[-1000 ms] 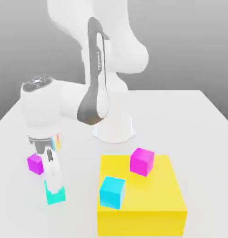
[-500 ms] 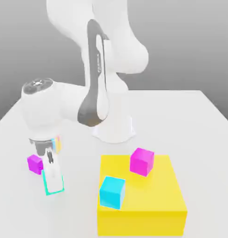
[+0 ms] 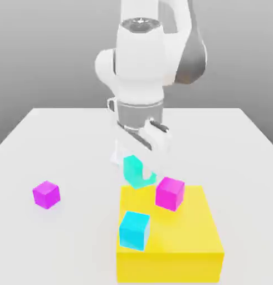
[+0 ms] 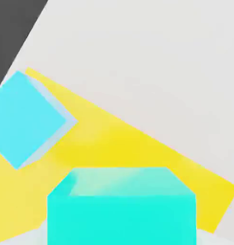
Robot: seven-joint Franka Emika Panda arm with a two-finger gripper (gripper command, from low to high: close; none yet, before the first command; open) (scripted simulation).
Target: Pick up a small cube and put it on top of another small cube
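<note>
Currently | turquoise-green cube (image 3: 134,171) | held between gripper (image 3: 145,172) fingers

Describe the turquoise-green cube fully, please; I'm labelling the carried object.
The turquoise-green cube is small, plain and flat-faced with straight edges, no markings, looking like smooth, uniform plastic, with a paler upper face in the hand view. It is held in the closed fingers of the gripper, which hide part of it. In the exterior view it appears turned, one corner edge toward the camera, near the far edge of the yellow block and to the left of the magenta cube on it.
</note>
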